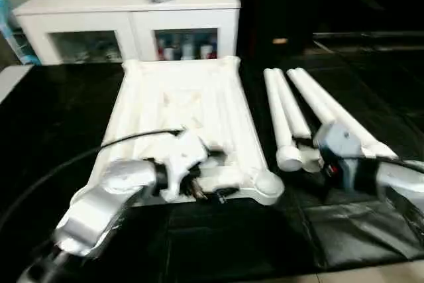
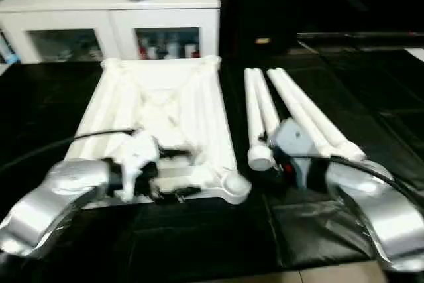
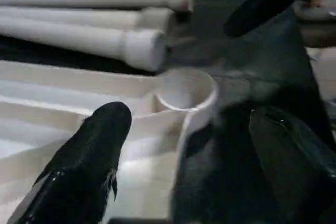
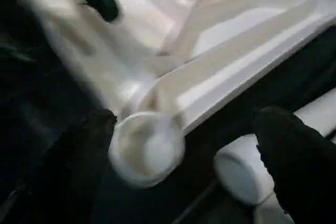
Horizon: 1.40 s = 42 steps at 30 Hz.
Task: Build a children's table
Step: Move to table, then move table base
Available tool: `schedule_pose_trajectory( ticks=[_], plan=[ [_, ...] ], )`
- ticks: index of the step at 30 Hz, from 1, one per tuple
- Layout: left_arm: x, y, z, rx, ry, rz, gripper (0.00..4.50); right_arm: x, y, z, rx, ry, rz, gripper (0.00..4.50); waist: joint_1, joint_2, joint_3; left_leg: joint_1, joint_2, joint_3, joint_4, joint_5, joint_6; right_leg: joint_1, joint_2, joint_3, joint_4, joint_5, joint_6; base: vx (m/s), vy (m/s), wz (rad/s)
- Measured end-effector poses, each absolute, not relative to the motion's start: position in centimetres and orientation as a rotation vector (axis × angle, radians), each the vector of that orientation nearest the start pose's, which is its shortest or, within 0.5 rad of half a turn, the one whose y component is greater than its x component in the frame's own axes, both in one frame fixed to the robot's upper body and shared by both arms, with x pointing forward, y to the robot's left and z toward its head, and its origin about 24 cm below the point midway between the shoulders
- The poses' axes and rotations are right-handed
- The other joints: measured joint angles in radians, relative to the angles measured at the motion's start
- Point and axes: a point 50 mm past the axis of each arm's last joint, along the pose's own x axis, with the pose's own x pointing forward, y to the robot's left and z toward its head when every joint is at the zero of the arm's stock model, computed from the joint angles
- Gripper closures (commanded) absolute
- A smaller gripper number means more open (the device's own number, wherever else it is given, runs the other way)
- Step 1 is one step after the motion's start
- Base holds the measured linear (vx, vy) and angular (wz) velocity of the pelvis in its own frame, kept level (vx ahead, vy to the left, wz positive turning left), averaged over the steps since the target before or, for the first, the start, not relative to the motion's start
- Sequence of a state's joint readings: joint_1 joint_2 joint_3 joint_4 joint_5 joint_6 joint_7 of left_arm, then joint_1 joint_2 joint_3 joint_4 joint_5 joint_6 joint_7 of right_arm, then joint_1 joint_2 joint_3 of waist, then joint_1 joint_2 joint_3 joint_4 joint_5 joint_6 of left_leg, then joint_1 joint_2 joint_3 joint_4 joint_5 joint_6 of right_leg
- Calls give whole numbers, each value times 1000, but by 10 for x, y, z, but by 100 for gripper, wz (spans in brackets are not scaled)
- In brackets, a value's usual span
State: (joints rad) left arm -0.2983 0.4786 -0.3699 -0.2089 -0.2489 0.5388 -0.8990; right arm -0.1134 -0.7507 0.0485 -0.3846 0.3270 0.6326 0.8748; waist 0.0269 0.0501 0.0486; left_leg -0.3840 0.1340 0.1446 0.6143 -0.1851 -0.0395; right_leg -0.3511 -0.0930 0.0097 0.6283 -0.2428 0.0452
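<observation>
Left end effector (image 3: 184,156): fingers spread, grasping nothing, poised over the near edge of the tabletop (image 1: 179,107), close to its near-right corner socket (image 1: 265,183). Right end effector (image 4: 184,156): fingers likewise spread and empty, at about 3 o'clock from that socket, just beside the near ends of the legs (image 1: 291,114). The tabletop lies upside down, ribbed face up, on the black floor mat (image 1: 59,117); the four legs lie bundled side by side at 3 o'clock of it, near but not touching, running toward 12 o'clock. A white cabinet (image 1: 126,21) with glass doors stands beyond at 12 o'clock. Judgement: the step in hand appears to be picking the first leg; no leg is seated yet, so the task is at its start. To do it well, the right end effector should close on one leg near its end, clear of the neighbouring tubes so the bundle does not roll, lift it upright, and bring the correct end squarely over the socket, while the left steadies the tabletop against sliding. Which leg end fits the socket cannot be told. No brand, label or legible writing is discernible on any item.
</observation>
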Motion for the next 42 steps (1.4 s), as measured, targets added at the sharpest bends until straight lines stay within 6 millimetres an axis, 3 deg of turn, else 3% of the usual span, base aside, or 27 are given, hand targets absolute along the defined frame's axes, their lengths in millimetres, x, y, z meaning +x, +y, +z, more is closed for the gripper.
schedule_pose_trajectory(
  ticks=[6,12,15,16,20,21,24,31,42],
  plan=[
    [250,99,70,341,467,-1344,114,223,-192,114,-324,444,1068,0,6,8,1,-1,2,2,-1,0,0,-1,1,0,0,2,-3,0,0,0],
    [253,98,71,366,486,-1346,159,221,-193,113,-307,464,1089,0,6,11,-1,-2,4,3,-1,0,0,-1,1,-2,-2,5,-9,18,-1,0],
    [257,99,73,383,496,-1332,174,220,-193,113,-307,470,1093,0,8,12,-2,-4,5,4,-6,0,0,-2,1,-5,-8,5,-8,18,-1,0],
    [258,99,73,389,499,-1324,199,220,-194,113,-310,473,1094,0,8,12,-2,-4,6,4,-7,0,1,-1,1,-6,-11,5,-8,0,0,0],
    [260,101,71,400,519,-1301,210,219,-195,114,-314,481,1104,0,8,13,-2,-5,6,4,-11,0,1,0,1,-10,-17,5,-9,0,0,0],
    [259,102,70,396,529,-1301,237,219,-194,113,-314,484,1108,0,9,13,-2,-5,7,4,-11,0,1,0,1,-11,-17,5,-9,0,0,0],
    [258,104,69,393,556,-1304,243,218,-193,112,-313,491,1118,0,10,13,-2,-5,9,4,-11,0,1,1,1,-14,-17,5,-9,0,0,0],
    [255,103,69,397,579,-1320,326,218,-191,110,-313,501,1128,0,10,14,-1,-5,16,10,-11,0,0,2,1,-19,-17,5,-9,0,0,0],
    [255,104,61,475,604,-1302,401,217,-190,109,-317,513,1135,0,9,15,-1,-5,17,11,-12,0,0,2,1,-20,-18,5,-9,0,0,0]
  ],
)
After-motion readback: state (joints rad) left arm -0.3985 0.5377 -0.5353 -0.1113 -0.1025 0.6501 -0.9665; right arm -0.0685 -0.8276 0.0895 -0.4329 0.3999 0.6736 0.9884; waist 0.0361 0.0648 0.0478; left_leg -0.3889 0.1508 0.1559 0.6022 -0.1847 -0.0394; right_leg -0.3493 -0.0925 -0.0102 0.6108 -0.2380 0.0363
